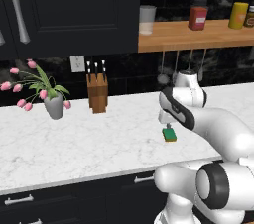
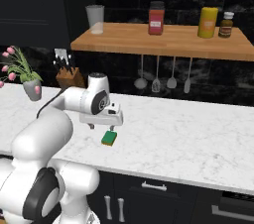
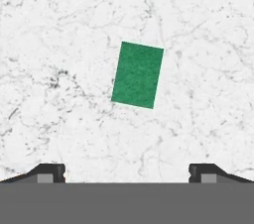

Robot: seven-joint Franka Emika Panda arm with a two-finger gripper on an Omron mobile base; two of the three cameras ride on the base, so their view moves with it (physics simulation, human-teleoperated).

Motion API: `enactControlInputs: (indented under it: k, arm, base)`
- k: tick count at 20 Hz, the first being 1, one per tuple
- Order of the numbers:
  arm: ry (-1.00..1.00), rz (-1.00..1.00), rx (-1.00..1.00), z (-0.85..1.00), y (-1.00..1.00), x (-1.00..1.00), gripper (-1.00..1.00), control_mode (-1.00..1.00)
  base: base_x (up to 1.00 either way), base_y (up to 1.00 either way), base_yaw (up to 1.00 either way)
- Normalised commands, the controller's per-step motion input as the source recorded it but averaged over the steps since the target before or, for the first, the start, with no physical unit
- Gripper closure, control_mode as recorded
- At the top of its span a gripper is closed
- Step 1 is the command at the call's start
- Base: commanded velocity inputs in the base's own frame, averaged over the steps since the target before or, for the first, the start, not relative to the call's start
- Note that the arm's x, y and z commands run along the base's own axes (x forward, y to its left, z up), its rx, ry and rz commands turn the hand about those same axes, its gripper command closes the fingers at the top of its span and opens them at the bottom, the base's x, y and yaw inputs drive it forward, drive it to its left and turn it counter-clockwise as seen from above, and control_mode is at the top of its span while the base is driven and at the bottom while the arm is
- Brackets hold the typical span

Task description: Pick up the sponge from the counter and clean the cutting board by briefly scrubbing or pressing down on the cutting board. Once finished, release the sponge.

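The sponge [image 1: 169, 134] [image 2: 109, 139] lies flat on the white marble counter [image 1: 89, 139] [image 2: 188, 134], close to its front edge. In the hand view the sponge [image 3: 137, 75] is a green rectangle, slightly tilted, on the counter [image 3: 59, 44]. My gripper [image 1: 166, 126] [image 2: 104, 127] [image 3: 127, 172] hangs just above the sponge, pointing down, open, its fingers wide apart with nothing between them. The cutting board is out of view.
A wooden knife block [image 1: 97, 91] [image 2: 67, 75] and a vase of pink tulips [image 1: 54, 105] [image 2: 32, 89] stand at the back left. An orange-brown wall shelf [image 1: 198, 34] [image 2: 163, 39] holds a glass and jars. Utensils [image 2: 156, 84] hang below it.
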Motion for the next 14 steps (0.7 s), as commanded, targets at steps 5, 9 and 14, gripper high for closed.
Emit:
enactControlInputs:
  k: [5, 9, 14]
  arm:
    - [0.00, 0.00, 0.00, -0.33, 0.00, 0.25, -1.00, -1.00]
    - [0.00, 0.00, 0.00, -0.35, 0.00, 0.17, -1.00, -1.00]
    - [0.02, 0.00, 0.00, -0.25, 0.00, 0.15, -1.00, -1.00]
  base:
    - [0.00, 0.00, 0.00]
    - [0.00, 0.00, 0.00]
    - [0.00, 0.00, 0.00]
